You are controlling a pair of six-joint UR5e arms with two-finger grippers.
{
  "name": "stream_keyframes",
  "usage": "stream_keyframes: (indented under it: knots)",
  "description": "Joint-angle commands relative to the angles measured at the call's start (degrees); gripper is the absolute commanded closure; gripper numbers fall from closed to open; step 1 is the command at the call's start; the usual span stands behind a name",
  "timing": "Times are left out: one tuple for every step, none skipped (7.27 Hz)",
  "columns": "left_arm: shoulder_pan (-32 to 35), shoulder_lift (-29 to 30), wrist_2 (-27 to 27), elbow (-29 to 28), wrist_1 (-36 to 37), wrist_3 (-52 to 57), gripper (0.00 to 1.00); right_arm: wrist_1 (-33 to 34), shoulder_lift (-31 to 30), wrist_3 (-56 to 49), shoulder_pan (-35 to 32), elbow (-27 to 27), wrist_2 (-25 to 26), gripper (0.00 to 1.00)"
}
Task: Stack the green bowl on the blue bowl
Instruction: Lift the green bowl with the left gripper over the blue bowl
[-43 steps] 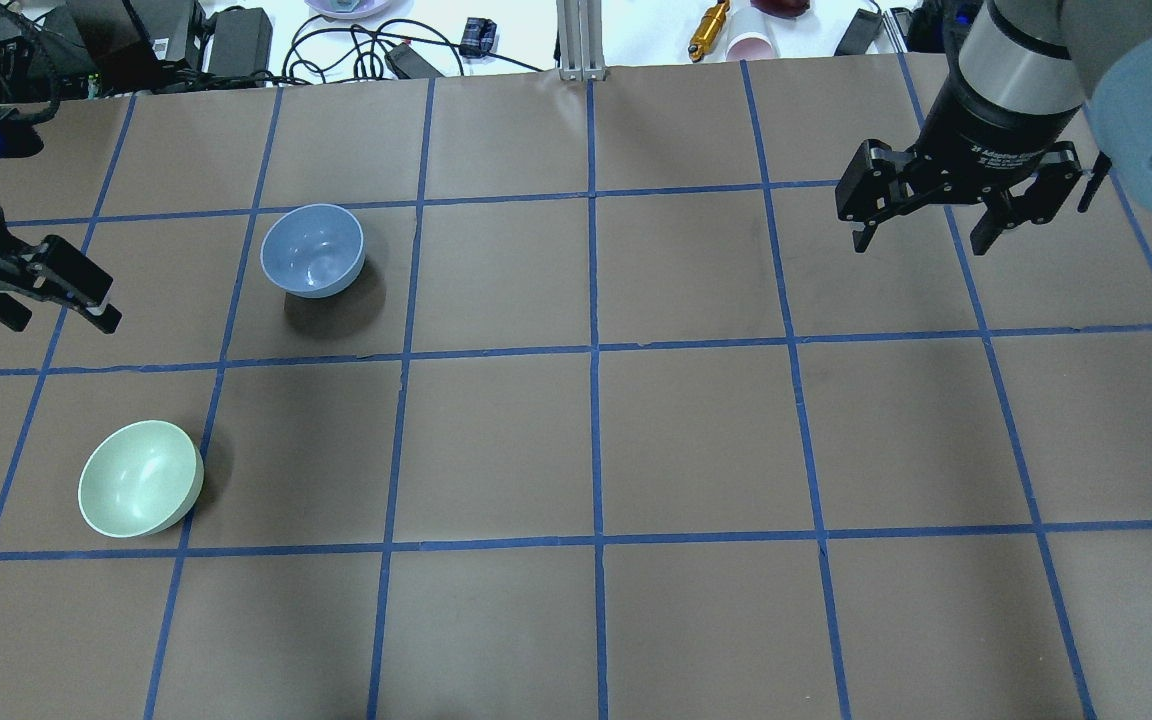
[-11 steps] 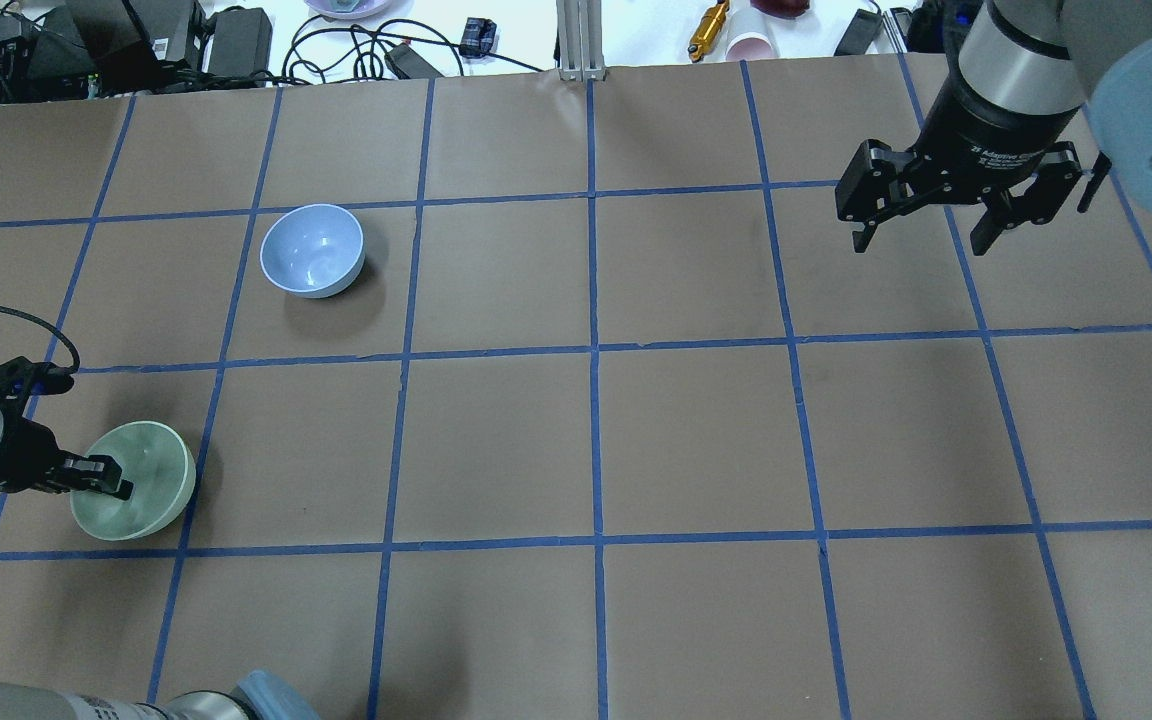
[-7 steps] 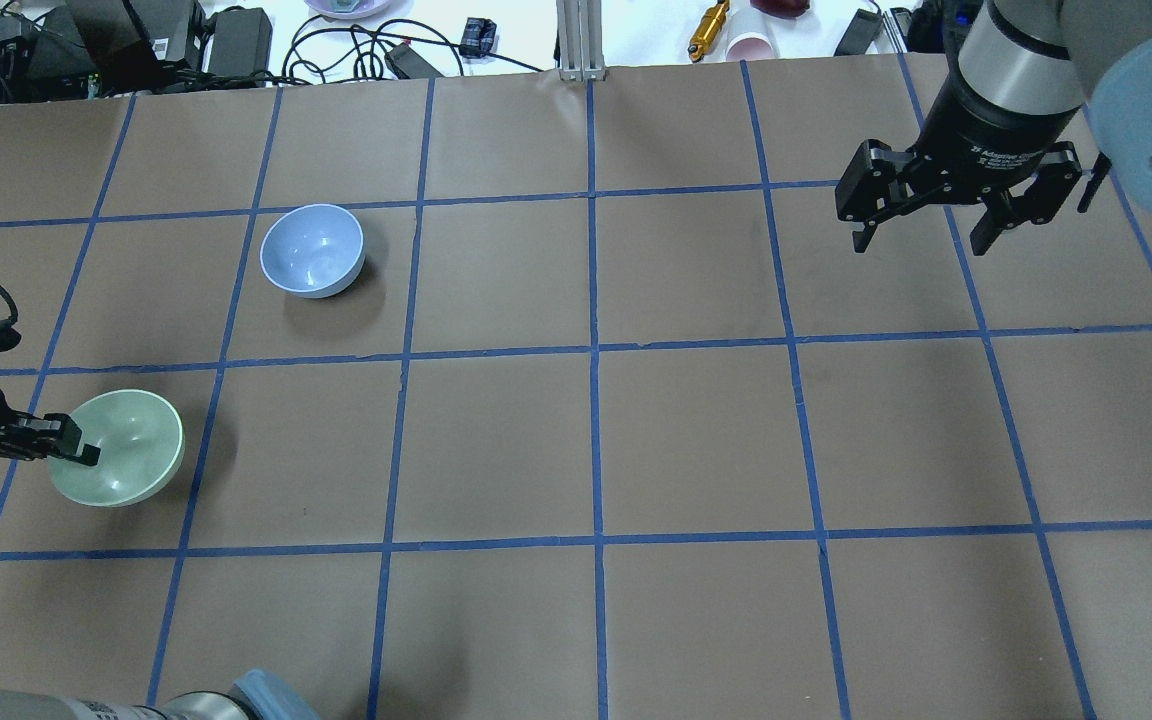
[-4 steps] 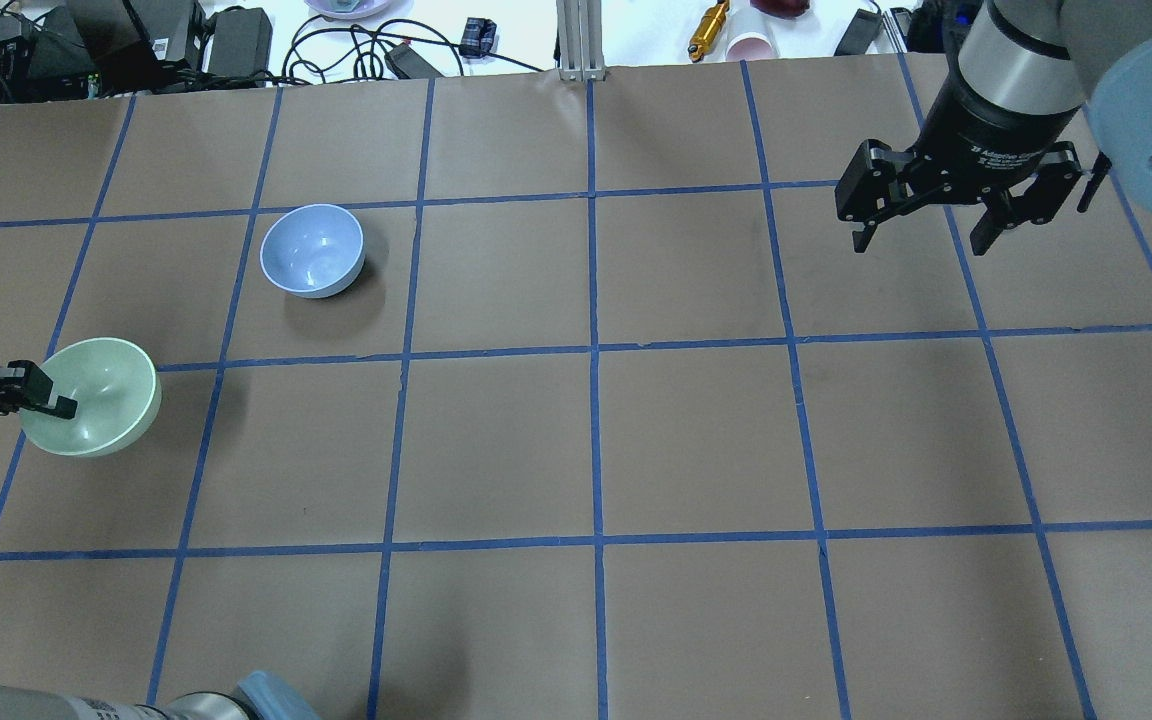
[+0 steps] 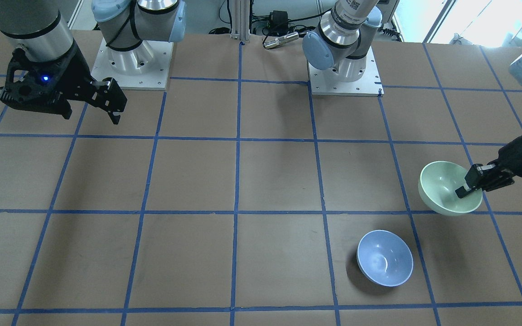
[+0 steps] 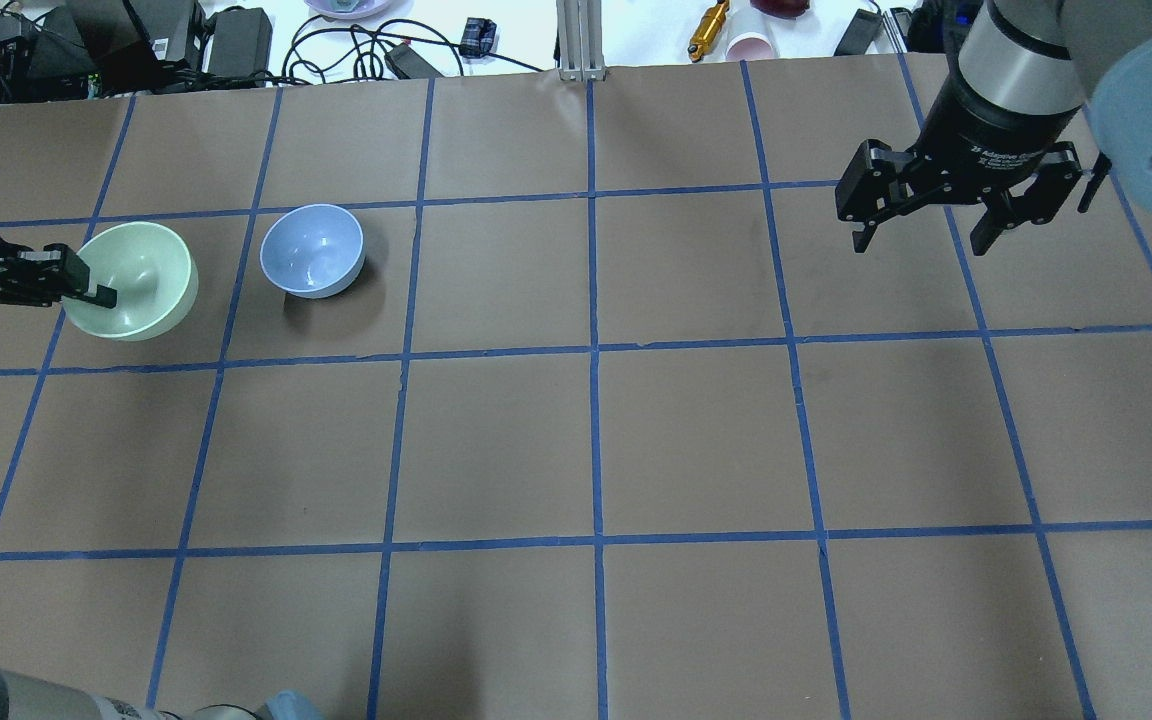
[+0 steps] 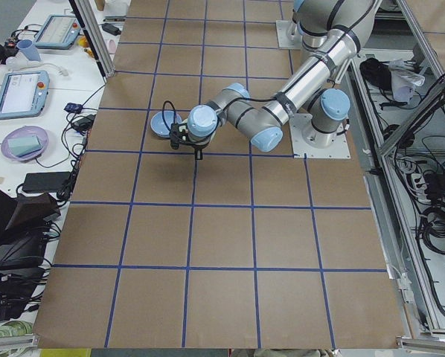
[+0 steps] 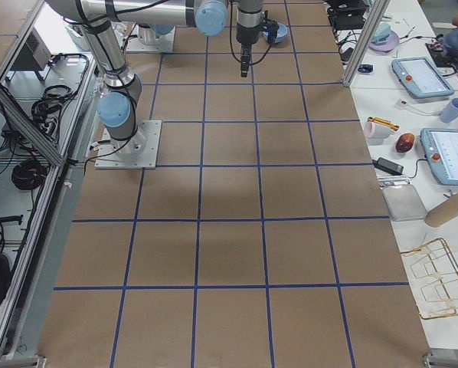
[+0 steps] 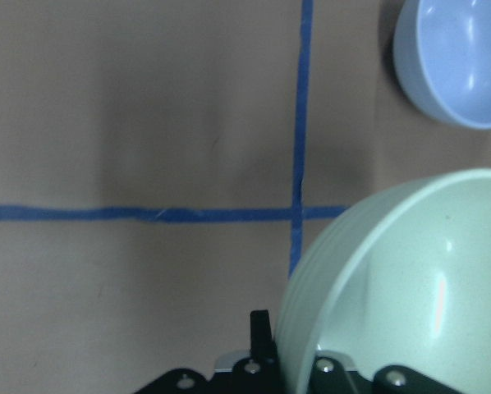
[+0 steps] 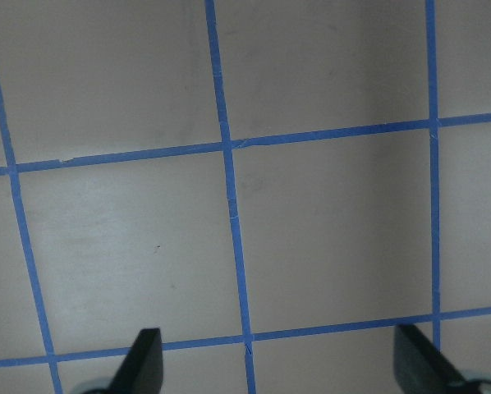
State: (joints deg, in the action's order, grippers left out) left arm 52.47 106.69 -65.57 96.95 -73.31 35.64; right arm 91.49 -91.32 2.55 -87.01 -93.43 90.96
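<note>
My left gripper is shut on the left rim of the green bowl, one finger inside it, and holds it above the table just left of the blue bowl. The front-facing view shows the green bowl gripped and raised, with the blue bowl on the table apart from it. The left wrist view shows the green bowl's rim between the fingers and the blue bowl at the upper right. My right gripper is open and empty, high over the far right.
Brown table with a blue tape grid. Cables, power bricks and small items lie beyond the far edge. The arm bases stand at the robot's side of the table.
My left gripper closed on the green bowl's rim, lifted it, and carried it away from the robot until it came level with the blue bowl, to its left. The right arm has not moved.
</note>
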Motion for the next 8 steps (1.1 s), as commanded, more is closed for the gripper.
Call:
stream_keyframes:
  knots:
    - [5.78,5.69,6.38,-6.04,0.36,-6.24,1.0,0.0,0.0,0.0,0.0,0.0,0.0,0.0]
    - [8.5,8.77,7.12,-8.24,2.53,-9.5,1.0,0.0,0.0,0.0,0.0,0.0,0.0,0.0]
    - [10.36,10.71,7.13,-9.14,5.95,-13.01,1.0,0.0,0.0,0.0,0.0,0.0,0.0,0.0]
    - [10.81,12.73,7.04,-9.49,9.29,-13.66,1.0,0.0,0.0,0.0,0.0,0.0,0.0,0.0]
    - [10.9,13.62,6.34,-9.67,9.58,-15.23,1.0,0.0,0.0,0.0,0.0,0.0,0.0,0.0]
    - [11.6,13.89,6.07,-9.85,9.85,-19.68,1.0,0.0,0.0,0.0,0.0,0.0,0.0,0.0]
    - [12.3,14.16,4.07,-9.85,9.94,-19.99,1.0,0.0,0.0,0.0,0.0,0.0,0.0,0.0]
    - [12.31,14.94,3.35,-9.67,9.94,-19.73,1.0,0.0,0.0,0.0,0.0,0.0,0.0,0.0]
